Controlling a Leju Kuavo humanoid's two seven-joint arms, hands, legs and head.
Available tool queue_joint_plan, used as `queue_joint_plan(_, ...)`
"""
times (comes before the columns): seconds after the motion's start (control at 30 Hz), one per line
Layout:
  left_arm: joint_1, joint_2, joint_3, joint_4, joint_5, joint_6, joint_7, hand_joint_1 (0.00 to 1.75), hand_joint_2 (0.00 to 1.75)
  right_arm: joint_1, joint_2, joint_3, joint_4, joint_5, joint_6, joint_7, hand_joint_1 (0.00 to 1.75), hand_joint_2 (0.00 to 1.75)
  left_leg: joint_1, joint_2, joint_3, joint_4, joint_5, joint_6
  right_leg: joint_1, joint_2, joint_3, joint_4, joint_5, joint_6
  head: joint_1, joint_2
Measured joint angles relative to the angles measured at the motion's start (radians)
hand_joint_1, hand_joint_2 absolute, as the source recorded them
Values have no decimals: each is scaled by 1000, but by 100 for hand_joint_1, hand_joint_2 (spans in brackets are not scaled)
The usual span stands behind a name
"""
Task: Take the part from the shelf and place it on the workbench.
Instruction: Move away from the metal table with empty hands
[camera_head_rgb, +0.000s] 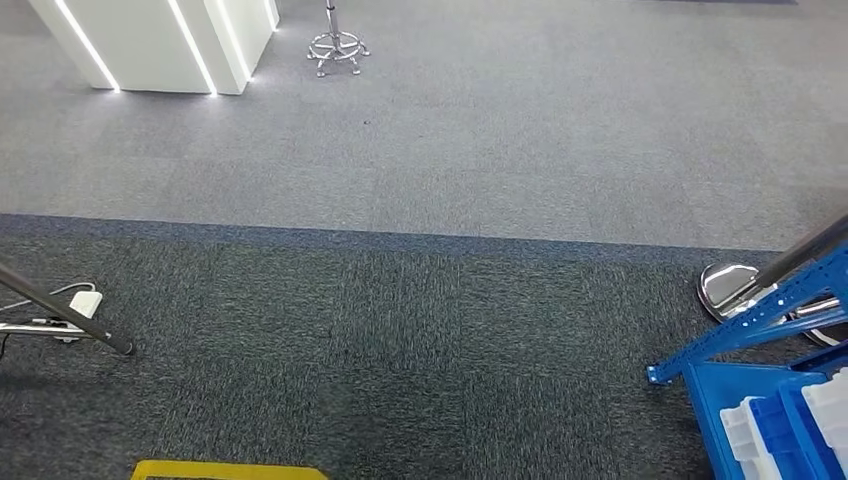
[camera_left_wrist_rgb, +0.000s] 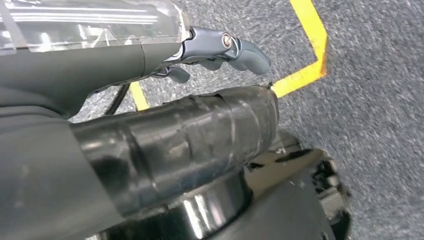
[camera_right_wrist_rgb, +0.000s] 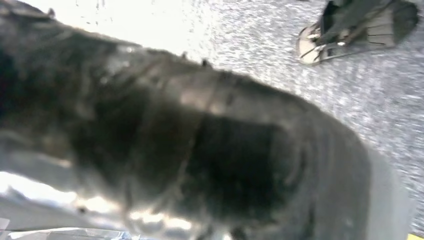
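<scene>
Floor: rough matt grey carpet
Shelf: glossy blue painted metal
Bins: smooth blue and white plastic
Stool base: shiny chrome

Blue metal shelf at the lower right corner of the head view, frame angled across the carpet. White and blue bins sit on it, possibly holding parts; contents unclear.

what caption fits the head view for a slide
Head view over grey carpet: blue shelf at the right edge, white bins on it, yellow floor mark in front.
</scene>
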Motion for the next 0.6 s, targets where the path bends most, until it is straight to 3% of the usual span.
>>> queue_joint_plan(0.07, 4, 0, 4, 0, 3, 4, -9, 0, 0, -2, 0, -1, -1, 8, 1, 1, 0, 0, -3, 29, -1, -1, 1, 4, -1, -46, -58, 121, -66, 5, 2, 0)
queue_joint_plan(0.1, 5, 1, 7, 0, 5, 6, -14, 0, 0, -4, 1, -1, -2, 12, 2, 1, 0, 0, -4, 44, -2, -1, 0, 5, -3, -53, -83, 173, -84, 8, 2, 0)
queue_joint_plan(0.13, 5, 1, 10, 0, 8, 9, -19, 0, 0, -4, 1, -2, -2, 15, 3, 0, 0, 0, -5, 58, -2, -1, -1, 4, -6, -58, -93, 198, -86, 12, 2, 0)
queue_joint_plan(0.17, 4, 1, 14, 0, 13, 14, -25, 0, 0, -5, 1, -3, -2, 18, 4, 0, 0, 0, -4, 71, -1, 0, -3, 3, -9, -64, -84, 184, -68, 14, 2, 0)
queue_joint_plan(0.2, 2, 1, 18, 0, 17, 18, -31, 0, 0, -6, 0, -4, -2, 22, 5, -1, 0, 0, -4, 82, 0, 1, -5, 1, -12, -73, -56, 134, -37, 16, 2, 0)
queue_joint_plan(0.27, -1, 2, 28, 0, 27, 27, -41, 0, 0, -11, 0, -6, -2, 32, 9, -2, 0, 0, -6, 100, 4, 7, -13, -9, -12, -119, 15, 2, 17, 14, 2, 0)
queue_joint_plan(0.33, -3, 3, 39, 0, 38, 35, -50, 0, 0, -18, 0, -7, -1, 42, 13, -3, 0, 0, -10, 116, 8, 13, -21, -22, -5, -144, 46, -60, 31, 4, 1, 0)
queue_joint_plan(0.4, -7, 5, 50, 0, 52, 39, -58, 0, 0, -23, 0, -8, 0, 53, 18, -3, 0, 0, -11, 133, 15, 13, -25, -33, -1, -125, 44, -62, 31, -9, 0, 0)
queue_joint_plan(0.43, -10, 6, 56, 0, 62, 40, -62, 0, 0, -24, -1, -8, 1, 58, 20, -2, 0, 0, -8, 130, 18, 16, -31, -39, -2, -116, 44, -65, 33, -14, 0, 0)
queue_joint_plan(0.5, -13, 8, 72, -1, 82, 40, -71, 0, 0, -29, -1, -8, 3, 68, 22, -1, 0, 0, -4, 90, 0, 69, -72, -48, -7, -96, 46, -71, 39, -27, -1, 0)
queue_joint_plan(0.57, -11, 11, 93, -1, 103, 41, -81, 0, 0, -35, 0, -8, 6, 75, 24, 0, 0, 0, -2, 42, -56, 193, -140, -52, -6, -75, 43, -71, 41, -35, -2, 0)
queue_joint_plan(0.6, -9, 13, 103, -1, 112, 42, -85, 0, 0, -37, 0, -8, 8, 77, 25, 0, 0, 0, -2, 33, -85, 255, -163, -52, -5, -62, 42, -70, 42, -37, -2, 0)
